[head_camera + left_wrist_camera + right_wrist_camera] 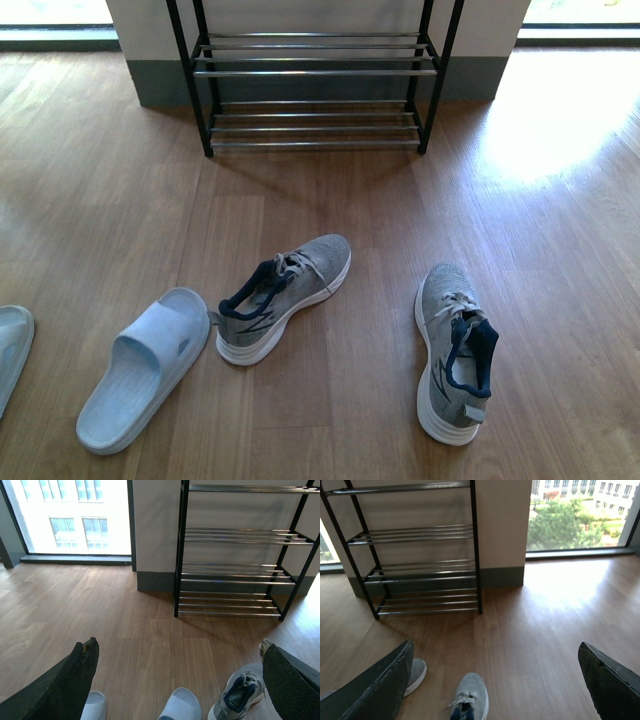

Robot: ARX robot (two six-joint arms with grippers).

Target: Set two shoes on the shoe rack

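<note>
Wooden flooring [120, 180] is lit by windows [75, 520] on both sides of a pale wall [320, 15], against which the black shoe rack [315, 72] is set, its chrome rods bare. All the shoes are left on the floor, well apart from the rack. 1 grey sneaker [290, 290] is laid at an angle, toe turned towards the rack, and the other sneaker [452, 350] is placed off to its right, also toe-forward. A pale blue slide [145, 370] is found just beside the angled sneaker's heel, and another slide [12, 345] is cut off by the frame's left edge.

Both arms are held raised above the floor, wrists about level and aimed at the rack. The left gripper [177, 644] is spread wide, its 2 dark fingers [75, 680] far apart with only floor and shoes seen between them. The right gripper [495, 646] is likewise spread wide, poised above the sneakers.
</note>
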